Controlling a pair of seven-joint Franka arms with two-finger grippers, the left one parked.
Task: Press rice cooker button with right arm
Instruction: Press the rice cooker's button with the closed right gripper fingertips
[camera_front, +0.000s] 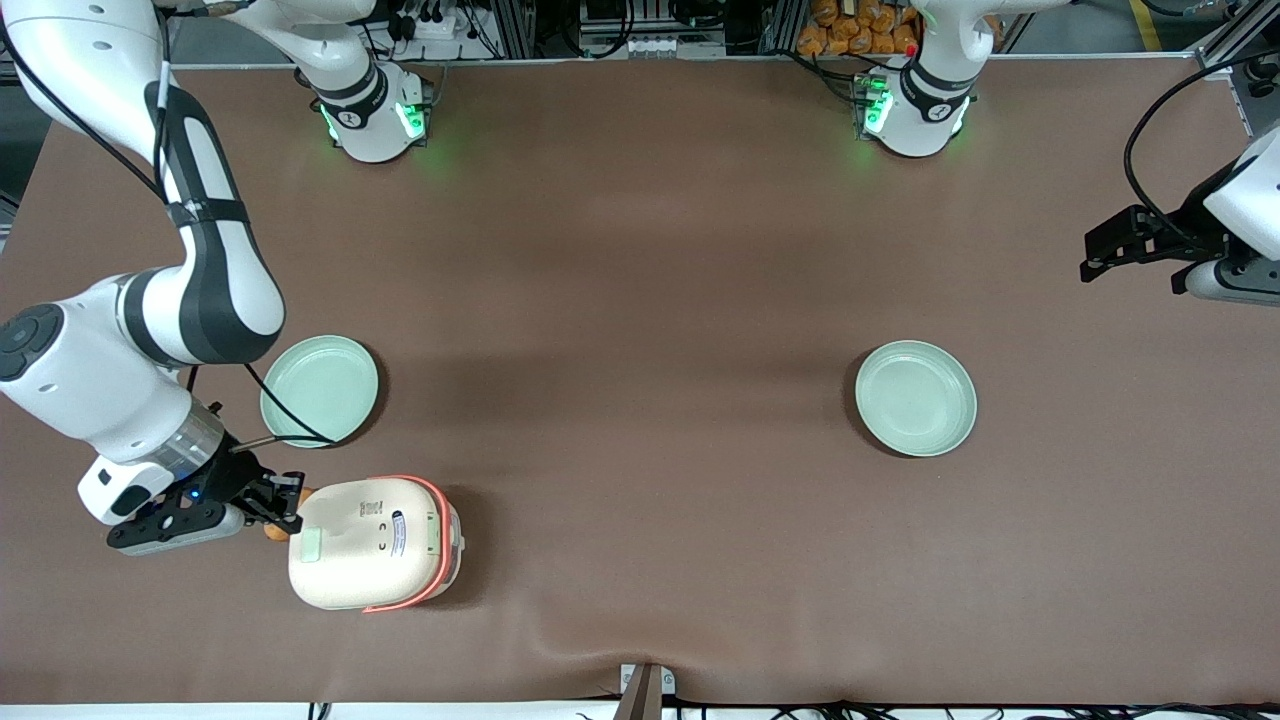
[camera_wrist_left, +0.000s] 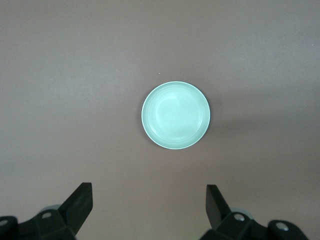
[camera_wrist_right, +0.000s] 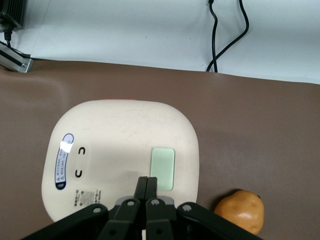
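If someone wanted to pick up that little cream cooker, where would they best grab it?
Probably by the orange-red handle band curving along the rice cooker at the end away from the button, coming from above. The lid is a wide, smooth, rounded square, too broad for two fingers to span, while the band is thin. The gripper, shut, hangs over the lid beside the button, next to a brownish pear.

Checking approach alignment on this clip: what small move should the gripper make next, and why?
Probably ease the shut gripper sideways over the button, then press down. Its fingertips sit above the rice cooker lid, beside the button's edge rather than centred on it.
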